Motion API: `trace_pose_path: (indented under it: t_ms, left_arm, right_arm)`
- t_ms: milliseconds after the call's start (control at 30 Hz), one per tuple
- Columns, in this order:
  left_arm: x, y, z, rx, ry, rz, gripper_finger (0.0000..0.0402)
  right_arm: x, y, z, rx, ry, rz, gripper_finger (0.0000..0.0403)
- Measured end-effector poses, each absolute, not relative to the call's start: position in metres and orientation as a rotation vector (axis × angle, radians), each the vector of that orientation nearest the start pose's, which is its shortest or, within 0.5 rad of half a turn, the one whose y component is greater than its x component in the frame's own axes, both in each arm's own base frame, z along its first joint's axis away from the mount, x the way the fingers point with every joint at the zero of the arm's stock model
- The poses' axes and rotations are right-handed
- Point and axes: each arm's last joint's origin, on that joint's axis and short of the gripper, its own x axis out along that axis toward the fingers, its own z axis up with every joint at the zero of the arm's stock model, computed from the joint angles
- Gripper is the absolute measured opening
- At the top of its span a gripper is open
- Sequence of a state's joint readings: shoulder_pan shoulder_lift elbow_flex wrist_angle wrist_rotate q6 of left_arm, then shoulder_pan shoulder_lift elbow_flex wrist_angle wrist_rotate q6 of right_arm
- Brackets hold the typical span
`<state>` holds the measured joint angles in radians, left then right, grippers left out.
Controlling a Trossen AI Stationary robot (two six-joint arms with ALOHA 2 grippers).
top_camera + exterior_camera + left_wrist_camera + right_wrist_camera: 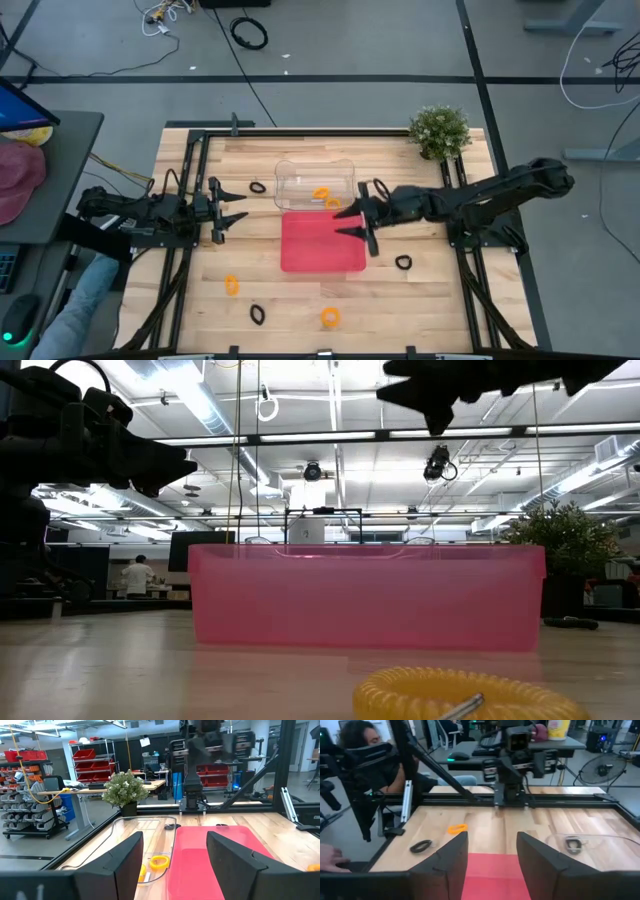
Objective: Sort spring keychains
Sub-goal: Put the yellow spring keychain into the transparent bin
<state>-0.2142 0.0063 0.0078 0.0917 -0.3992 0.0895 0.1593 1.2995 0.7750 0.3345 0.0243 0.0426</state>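
Spring keychains lie scattered on the wooden table. Two orange ones (pixel 322 196) sit in a clear tray (pixel 345 168) behind the red tray (pixel 322 241). Other orange ones (pixel 232 286) (pixel 330 318) and black ones (pixel 258 187) (pixel 403 262) (pixel 257 314) rest flat on the wood. My right gripper (pixel 355 220) hangs open above the red tray's right far corner, with nothing between its fingers (pixel 492 865). My left gripper (pixel 235 210) stands open at the table's left, pointing level at the trays (pixel 175 865).
A potted plant (pixel 440 130) stands at the far right corner. A black frame rail (pixel 300 128) runs along the table's edges. A person sits beyond the table's left side (pixel 360 750). An orange and a black spring keychain lie between the red tray and the near edge.
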Motion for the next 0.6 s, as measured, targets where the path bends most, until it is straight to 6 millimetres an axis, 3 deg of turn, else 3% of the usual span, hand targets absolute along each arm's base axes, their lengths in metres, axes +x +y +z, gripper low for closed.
trace_pose_path:
  t_ms: [300,600]
  left_arm:
    - [0.095,-0.009,0.174,0.061,-0.081,0.188,0.0222]
    - [0.095,-0.009,0.174,0.061,-0.081,0.189,0.0222]
  right_arm:
    - [0.272,0.087,0.27,0.031,0.177,0.124,0.0171]
    - [0.262,0.117,0.271,0.048,0.157,0.128,0.0171]
